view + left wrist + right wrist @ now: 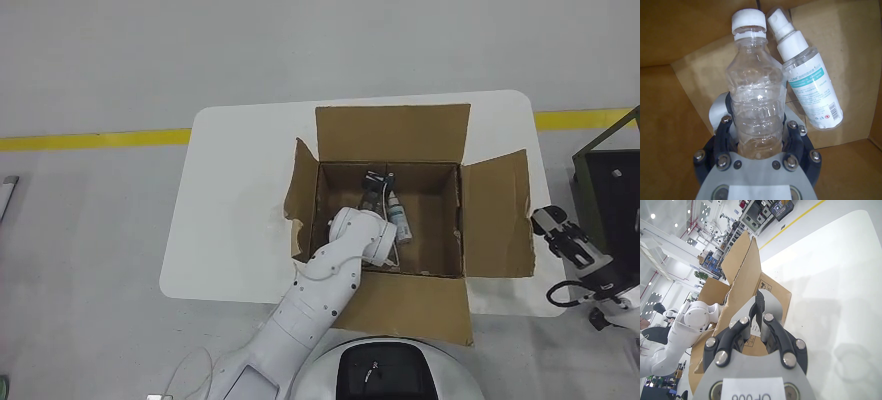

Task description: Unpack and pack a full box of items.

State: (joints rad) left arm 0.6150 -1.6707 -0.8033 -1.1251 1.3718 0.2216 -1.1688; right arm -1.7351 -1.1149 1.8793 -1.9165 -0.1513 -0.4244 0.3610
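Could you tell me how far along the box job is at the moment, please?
Done: the brown cardboard box stands open. In hand: the left gripper clamps a clear plastic bottle with a white cap inside it, beside a white-nozzled spray bottle. Left: both bottles are in the box; the right gripper is shut and empty.

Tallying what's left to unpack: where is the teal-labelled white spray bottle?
In the top view, the spray bottle lies inside the cardboard box, beside the clear plastic bottle in the left gripper.
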